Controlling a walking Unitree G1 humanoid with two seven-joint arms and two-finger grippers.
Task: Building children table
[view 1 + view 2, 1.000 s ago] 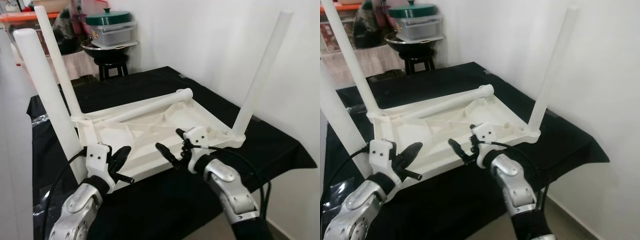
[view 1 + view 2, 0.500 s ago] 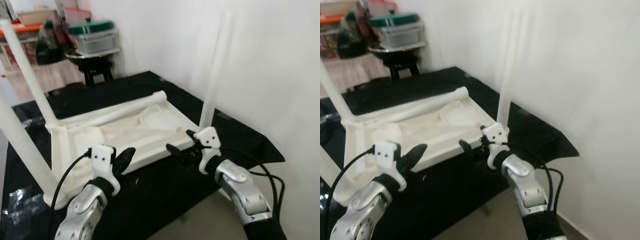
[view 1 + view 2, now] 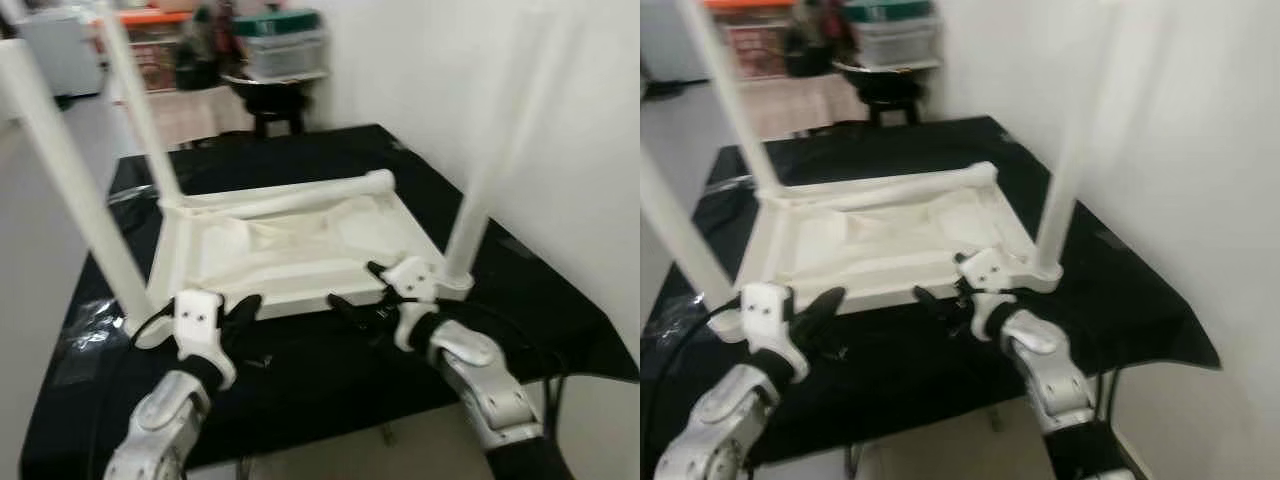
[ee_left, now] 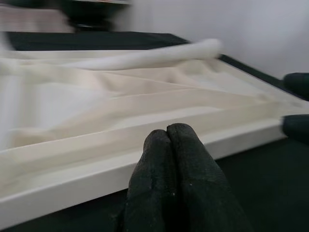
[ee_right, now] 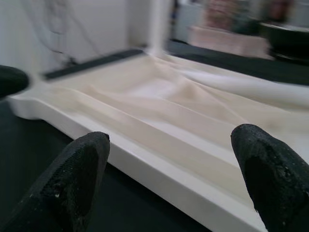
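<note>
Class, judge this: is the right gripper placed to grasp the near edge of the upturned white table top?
Probably yes: the right gripper is open, facing the table top edge, nothing between.

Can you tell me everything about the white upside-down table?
The white table top looks like plastic and lies upside down on the black cloth, ribbed underside up. Three legs stand upright in its corners; a fourth leg lies flat along its far edge. The left gripper, shut, and the right gripper, open, are at its near edge.
</note>
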